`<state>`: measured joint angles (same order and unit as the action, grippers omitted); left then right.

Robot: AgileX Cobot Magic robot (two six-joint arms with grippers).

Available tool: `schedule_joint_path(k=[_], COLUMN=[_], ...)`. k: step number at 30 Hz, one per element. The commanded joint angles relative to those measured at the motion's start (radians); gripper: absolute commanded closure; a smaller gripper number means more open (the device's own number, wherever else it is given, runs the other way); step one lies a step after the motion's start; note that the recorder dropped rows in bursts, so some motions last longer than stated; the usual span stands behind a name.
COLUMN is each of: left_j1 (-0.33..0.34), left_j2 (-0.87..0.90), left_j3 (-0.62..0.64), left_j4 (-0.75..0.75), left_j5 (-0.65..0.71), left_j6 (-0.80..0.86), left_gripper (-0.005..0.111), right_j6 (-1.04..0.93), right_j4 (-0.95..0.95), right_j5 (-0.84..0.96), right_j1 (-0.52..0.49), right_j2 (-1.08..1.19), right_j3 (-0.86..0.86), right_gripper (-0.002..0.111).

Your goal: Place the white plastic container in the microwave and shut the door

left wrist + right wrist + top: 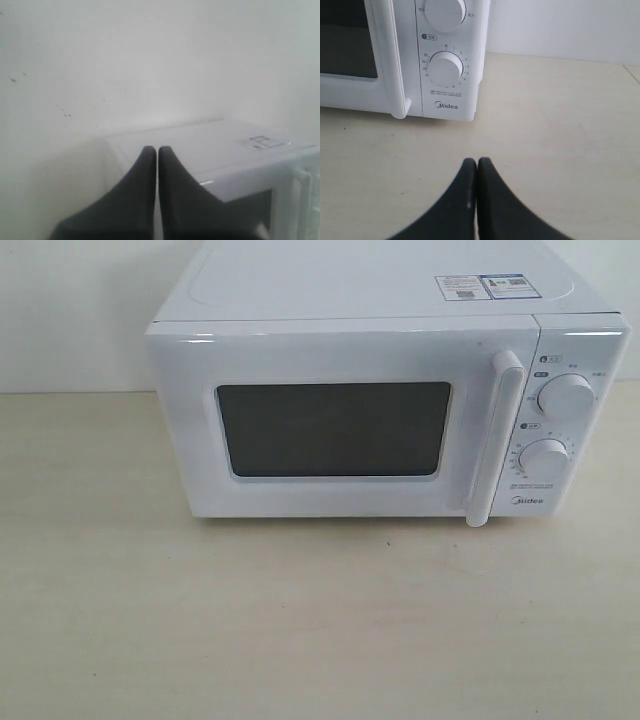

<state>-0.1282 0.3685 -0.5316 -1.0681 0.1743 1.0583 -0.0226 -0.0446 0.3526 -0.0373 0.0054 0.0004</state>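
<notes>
tools: left gripper [157,149] clenched, empty, raised near microwave [200,145] top; right gripper [477,160] clenched, empty, low over table [555,130], facing dials [446,70] | door [340,355]: shut, handle [495,440] at 3 o'clock of window [333,429] | container: nowhere in view; behind dark window or not, cannot tell | step: probably either unstarted or finished | next: if unstarted, calls for hooking handle and swinging door open

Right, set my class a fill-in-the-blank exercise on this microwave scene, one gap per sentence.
1. The white door of the large white boxy microwave is ____.
2. Beside its vertical white bar handle sit ____ round white dials.
3. The left pincer and right pincer are shut and hold ____.
4. The brand name under the lower dial reads ____.
Missing words: closed; two; nothing; Midea.
</notes>
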Motion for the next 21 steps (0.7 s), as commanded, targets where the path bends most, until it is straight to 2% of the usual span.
schedule_joint_path(k=[1,5,9,14,21], left_j1=[0.015,0.015,0.015,0.015,0.041], left_j2=[-0.143,-0.193,-0.211,-0.316,-0.368], left_j3=[0.086,0.160,0.250,0.370,0.492], left_j4=[-0.030,-0.095,-0.115,0.073,0.427], left_j5=[-0.089,-0.145,-0.087,0.041,0.091], left_j6=[0.007,-0.032,-0.253,-0.528,-0.609], left_gripper=[0.103,0.103,0.103,0.103,0.103], right_j6=[0.002,0.002,0.002,0.002,0.002], right_j4=[-0.006,-0.006,-0.006,-0.006,0.012], right_j5=[-0.005,-0.005,-0.005,-0.005,-0.005], right_j1=[-0.002,-0.002,-0.002,-0.002,-0.002], right_j2=[-0.005,-0.005,-0.005,-0.005,-0.005], right_j3=[0.000,0.000,0.000,0.000,0.000], right_gripper=[0.109,0.109,0.109,0.109,0.109])
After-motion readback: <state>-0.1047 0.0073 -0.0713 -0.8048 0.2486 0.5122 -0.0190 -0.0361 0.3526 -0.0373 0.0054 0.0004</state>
